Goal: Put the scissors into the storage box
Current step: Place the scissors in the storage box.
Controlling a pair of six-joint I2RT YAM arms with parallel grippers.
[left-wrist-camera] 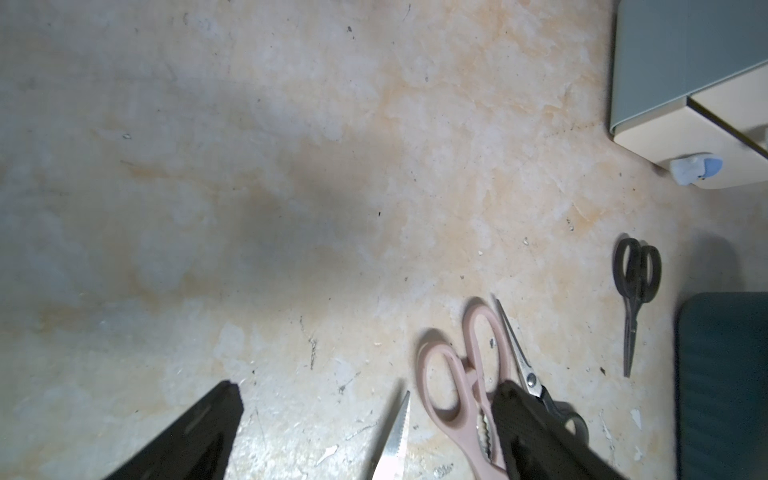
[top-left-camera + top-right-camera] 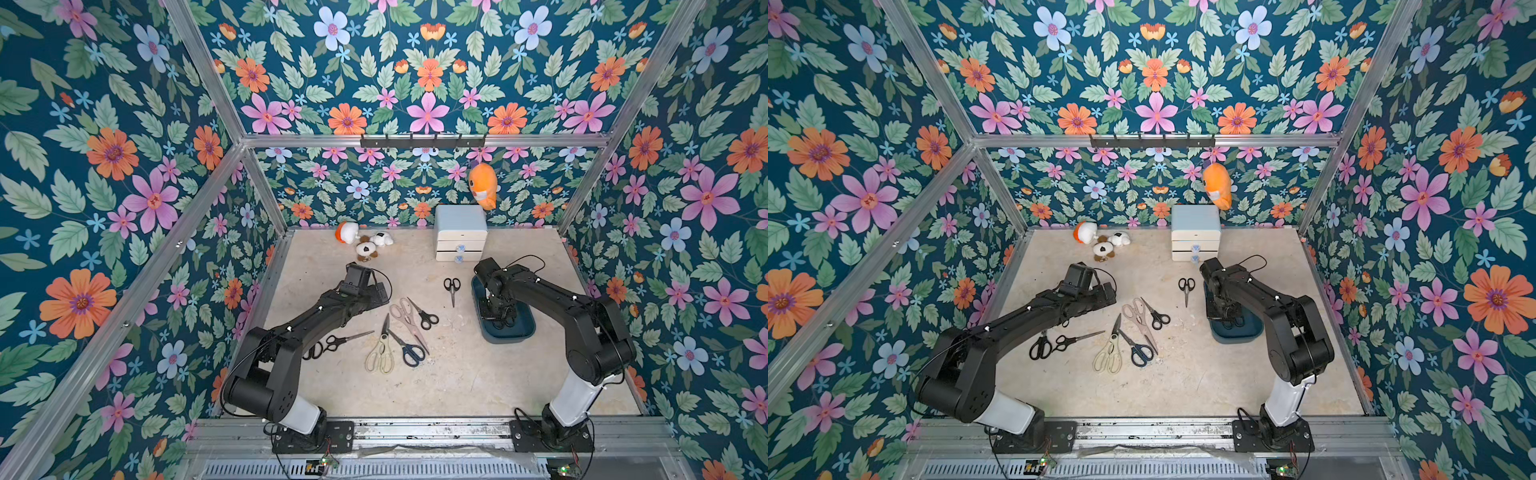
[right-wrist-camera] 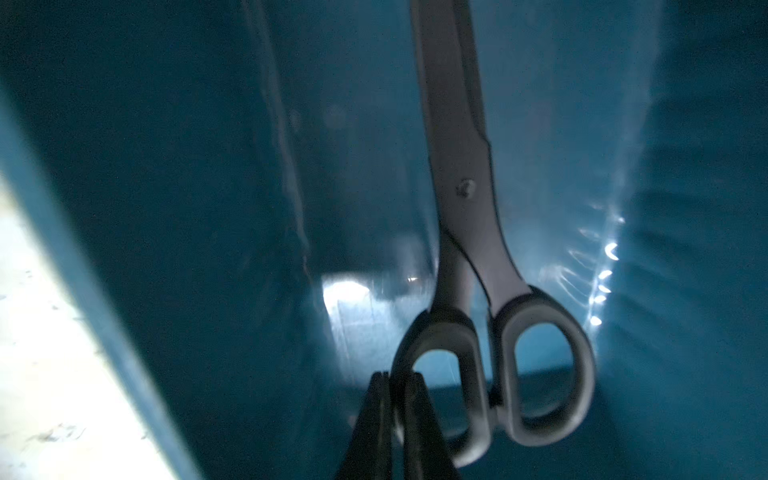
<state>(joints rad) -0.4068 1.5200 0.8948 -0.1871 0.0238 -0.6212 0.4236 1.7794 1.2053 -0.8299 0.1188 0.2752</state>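
The right wrist view alone shows the grip. The right jaws are pressed shut on one handle loop of a black-handled pair (image 3: 465, 208), fingers (image 3: 374, 419) pinching the loop's rim. That pair lies lengthwise inside the storage box (image 3: 166, 166), teal walls on either side. Whether its blades rest on the box floor cannot be told. In both top views the right arm covers the grip, and they show the box near the worktop's (image 2: 457, 382) right edge, in front of the white cabinet (image 2: 461, 224) at the back edge.

The left jaws are spread wide and hold nothing, above the worktop's middle. In the left wrist view their fingers (image 1: 208, 428) flank the serrated tip of the cream pair (image 1: 397, 440), beside the pinkish pair (image 1: 453, 386).

The other scissors lie loose mid-worktop:
- A small black pair (image 2: 452, 289) is just beside the box.
- A black pair (image 2: 428, 318) lies alongside the pinkish one.
- A dark-blue pair (image 2: 409, 351) touches the cream one.
- A long-bladed black pair (image 2: 345, 340) lies nearer the left edge.

A top view shows one more black pair's handles (image 2: 1040, 345) clear of the left arm.
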